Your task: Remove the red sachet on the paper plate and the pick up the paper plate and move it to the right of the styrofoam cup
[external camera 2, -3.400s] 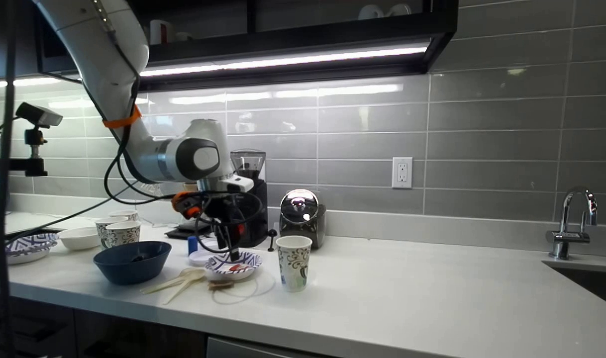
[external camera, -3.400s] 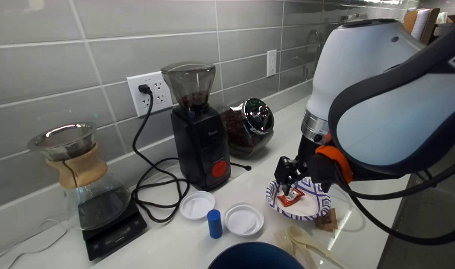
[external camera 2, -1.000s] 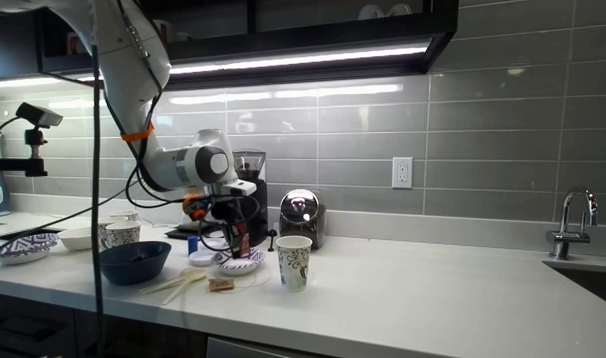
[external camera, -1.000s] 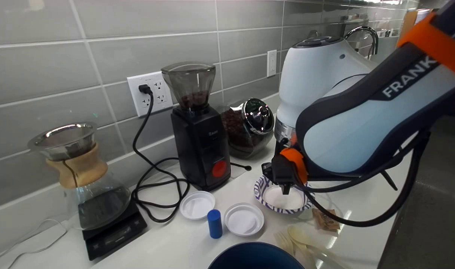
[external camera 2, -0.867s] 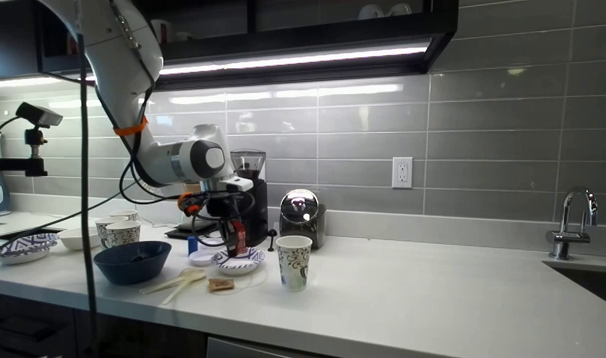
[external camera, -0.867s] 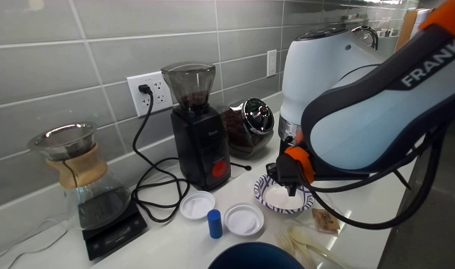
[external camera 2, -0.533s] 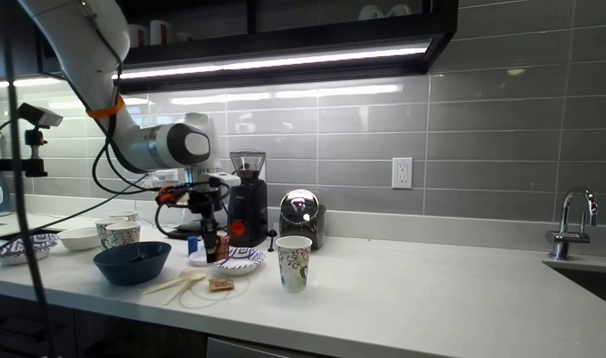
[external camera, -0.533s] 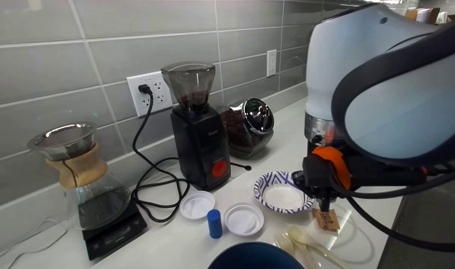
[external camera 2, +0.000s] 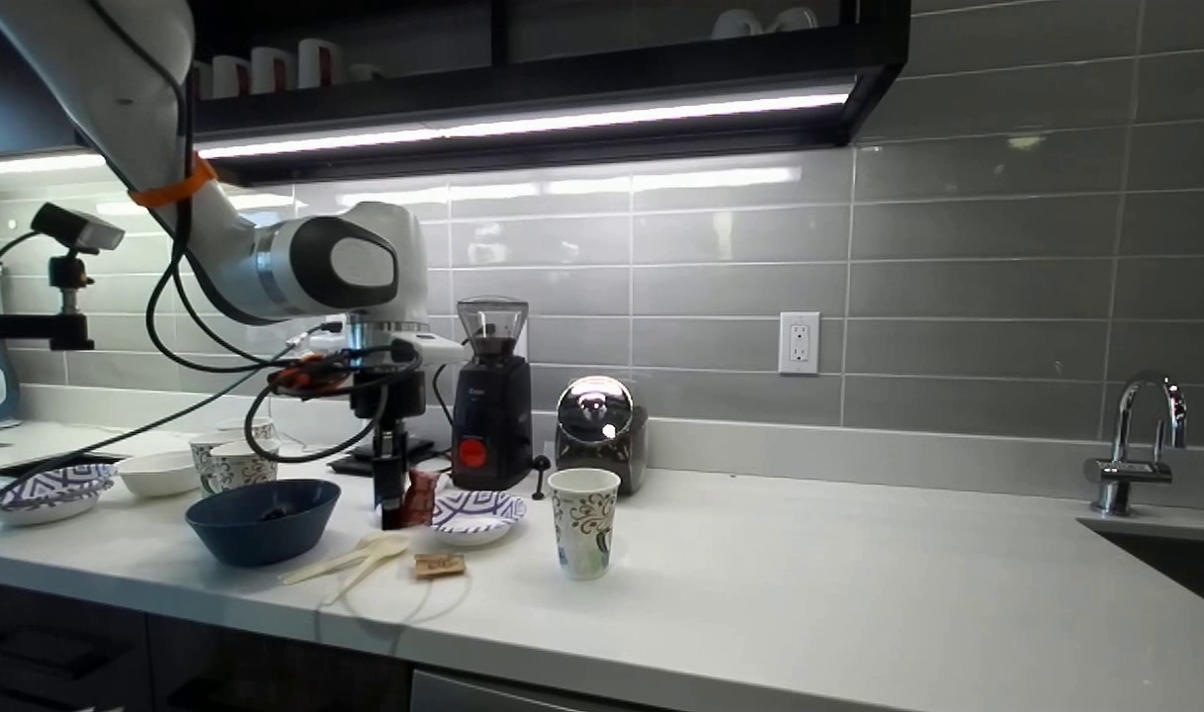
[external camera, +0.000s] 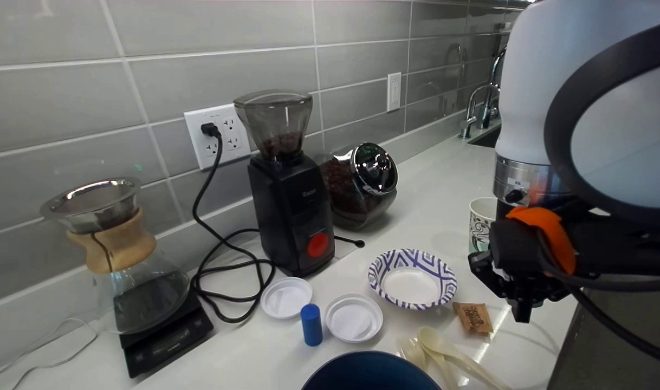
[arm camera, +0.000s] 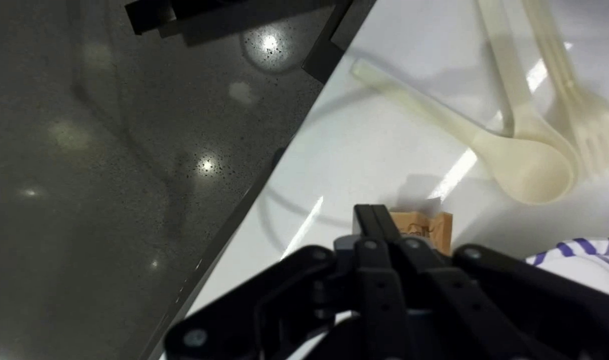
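Gripper [arm camera: 373,215]: clamping together on red sachet [external camera 2: 421,497], gripping one side only.
Red sachet: hanging beside paper plate [external camera 2: 481,507], showing to its left in an exterior view; likely weighing little, crumpling easily, maybe slipping, so calling for firm pinch.
Paper plate: sitting left of styrofoam cup [external camera 2: 584,524]; probably bending under squeeze, so calling for gentle rim hold.

No txt legible. Ltrs on blk grinder [external camera: 289,208] & scale [external camera: 167,346] too sm. to read; print on brn pkt [external camera: 472,318] & label [external camera: 517,183] on silver arm ring [external camera: 533,179] unclear.
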### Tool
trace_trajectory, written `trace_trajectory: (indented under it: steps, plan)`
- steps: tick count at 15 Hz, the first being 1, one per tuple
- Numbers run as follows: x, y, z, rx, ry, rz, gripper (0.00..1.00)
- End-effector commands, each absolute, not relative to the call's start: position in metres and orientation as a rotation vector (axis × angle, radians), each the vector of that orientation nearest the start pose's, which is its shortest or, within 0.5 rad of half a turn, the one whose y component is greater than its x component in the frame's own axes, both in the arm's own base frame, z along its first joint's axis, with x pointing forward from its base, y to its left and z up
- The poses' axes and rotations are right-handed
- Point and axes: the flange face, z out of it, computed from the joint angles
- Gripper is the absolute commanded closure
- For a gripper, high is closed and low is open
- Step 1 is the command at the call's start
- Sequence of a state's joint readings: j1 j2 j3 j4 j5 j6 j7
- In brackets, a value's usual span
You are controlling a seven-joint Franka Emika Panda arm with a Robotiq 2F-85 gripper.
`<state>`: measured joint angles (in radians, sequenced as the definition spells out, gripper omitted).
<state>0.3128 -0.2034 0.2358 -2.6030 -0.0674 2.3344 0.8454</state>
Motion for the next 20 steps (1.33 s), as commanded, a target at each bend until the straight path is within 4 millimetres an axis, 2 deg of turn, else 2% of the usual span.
trace_trajectory:
  steps: [1, 2, 3, 4, 6, 11, 13, 16, 18, 20]
  plan:
    - [0.364, 0.218, 0.31, -3.217, 0.392, 0.04, 1.0]
    - [0.368, 0.219, 0.308, -3.21, 0.374, 0.047, 1.0]
    - [0.37, 0.221, 0.305, -3.215, 0.362, 0.055, 0.96]
    - [0.374, 0.222, 0.301, -3.219, 0.351, 0.064, 0.72]
    - [0.38, 0.223, 0.294, -3.218, 0.348, 0.08, 0.69]
    - [0.391, 0.228, 0.285, -3.204, 0.321, 0.125, 0.36]
    - [0.39, 0.231, 0.293, -3.197, 0.3, 0.115, 0.22]
    - [0.39, 0.224, 0.322, -3.171, 0.303, 0.167, 0.0]
    - [0.404, 0.212, 0.331, -3.161, 0.333, 0.182, 0.0]
    - [0.427, 0.207, 0.334, -3.134, 0.359, 0.08, 0.0]
